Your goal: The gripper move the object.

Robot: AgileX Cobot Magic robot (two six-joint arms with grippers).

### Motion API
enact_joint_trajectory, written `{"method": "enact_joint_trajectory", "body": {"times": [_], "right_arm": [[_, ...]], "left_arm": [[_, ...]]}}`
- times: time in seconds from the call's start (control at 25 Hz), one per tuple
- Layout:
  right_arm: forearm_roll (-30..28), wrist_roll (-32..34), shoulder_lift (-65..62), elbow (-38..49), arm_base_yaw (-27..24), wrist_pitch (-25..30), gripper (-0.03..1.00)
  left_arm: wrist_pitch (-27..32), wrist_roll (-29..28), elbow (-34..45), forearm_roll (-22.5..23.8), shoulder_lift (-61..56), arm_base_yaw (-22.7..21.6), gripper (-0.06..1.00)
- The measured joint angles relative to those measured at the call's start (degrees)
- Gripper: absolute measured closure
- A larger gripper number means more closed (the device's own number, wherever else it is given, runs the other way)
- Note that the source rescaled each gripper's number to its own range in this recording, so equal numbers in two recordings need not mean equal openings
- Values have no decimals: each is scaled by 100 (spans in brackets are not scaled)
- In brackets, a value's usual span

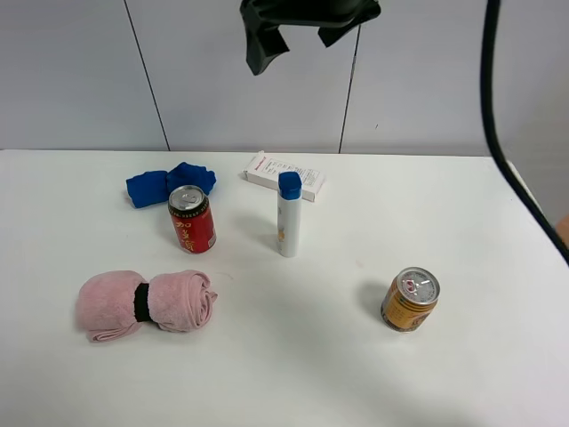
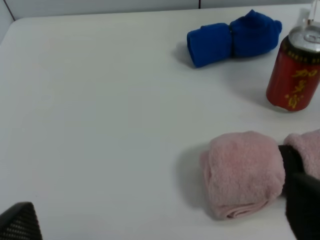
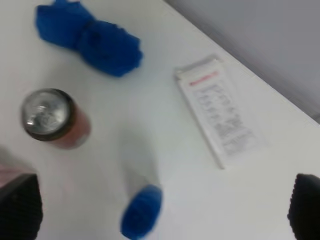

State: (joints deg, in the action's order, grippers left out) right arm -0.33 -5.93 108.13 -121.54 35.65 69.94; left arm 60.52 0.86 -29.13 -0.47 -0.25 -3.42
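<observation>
The red can (image 1: 192,220) with yellow markings and a silver top stands upright on the white table (image 1: 462,213), left of centre. It also shows in the left wrist view (image 2: 295,75) and, blurred and from above, in the right wrist view (image 3: 55,120). My right gripper (image 1: 302,36) hangs high above the back of the table, open and empty, with its fingertips (image 3: 17,207) wide apart. My left gripper (image 2: 160,220) is well above the table's left side, open and empty, short of the can. It is out of the exterior view.
A rolled pink towel (image 1: 147,304) lies in front of the red can. A blue cloth (image 1: 169,184) lies behind it. A white bottle with a blue cap (image 1: 288,216) and a white box (image 1: 286,175) are to its right. A gold can (image 1: 410,300) stands front right.
</observation>
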Motion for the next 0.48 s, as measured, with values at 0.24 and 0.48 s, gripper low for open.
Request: {"method": "enact_joint_trajectory", "body": {"times": [0.24,0.48], "right_arm": [[33,110,-758,1640,-634,-21,-3],[-52,593,-2352,3715,-1516,-13,-3]], "left_arm": [[0,0,0,0,0,0,-6],[0,0,0,0,0,0,-6]]}}
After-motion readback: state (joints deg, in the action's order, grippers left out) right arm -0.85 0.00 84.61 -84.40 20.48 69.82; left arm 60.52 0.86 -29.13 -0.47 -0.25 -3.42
